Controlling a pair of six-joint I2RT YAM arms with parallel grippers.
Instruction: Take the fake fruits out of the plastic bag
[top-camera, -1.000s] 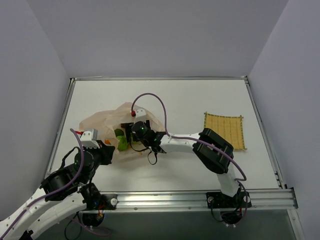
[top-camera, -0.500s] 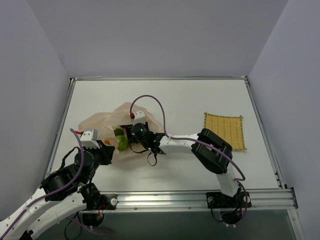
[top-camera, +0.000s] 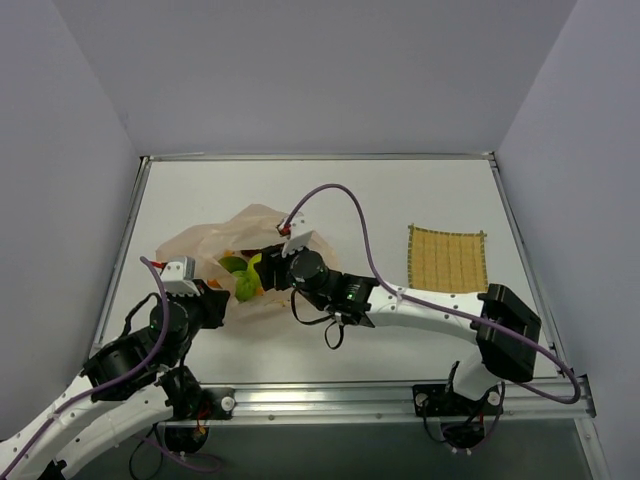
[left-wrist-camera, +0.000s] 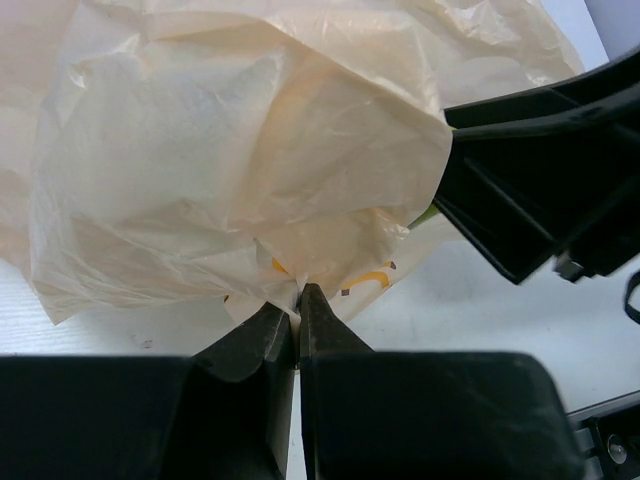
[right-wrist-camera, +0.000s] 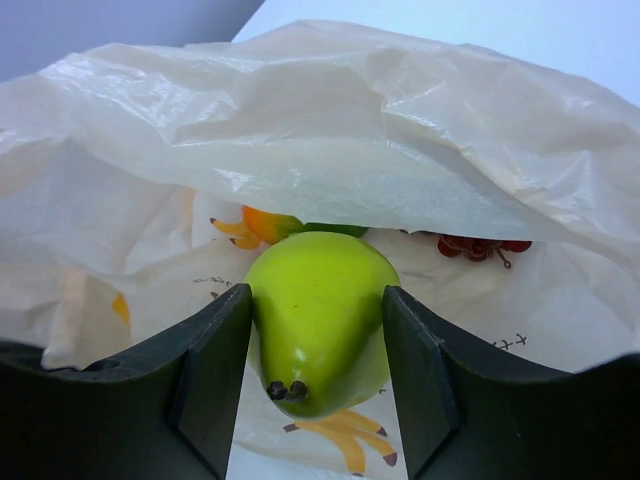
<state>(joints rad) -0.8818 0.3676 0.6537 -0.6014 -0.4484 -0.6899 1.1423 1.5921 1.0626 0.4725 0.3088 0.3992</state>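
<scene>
Now the left gripper (left-wrist-camera: 296, 300) is pinching the plastic bag's (left-wrist-camera: 200, 150) near edge between closed fingers. Beyond, the right gripper (right-wrist-camera: 318, 335) is clamping a lime-green fruit (right-wrist-camera: 315, 280) and drawing it toward the bag mouth. Deeper inside, the mango-like fruit (right-wrist-camera: 265, 225) and grape bunch (right-wrist-camera: 475, 246) are waiting.

Crinkly peach bag (right-wrist-camera: 330, 130) lies open, holding lime-green fruit (right-wrist-camera: 318, 320), mango (right-wrist-camera: 268, 224), dark grapes (right-wrist-camera: 478, 246).
</scene>
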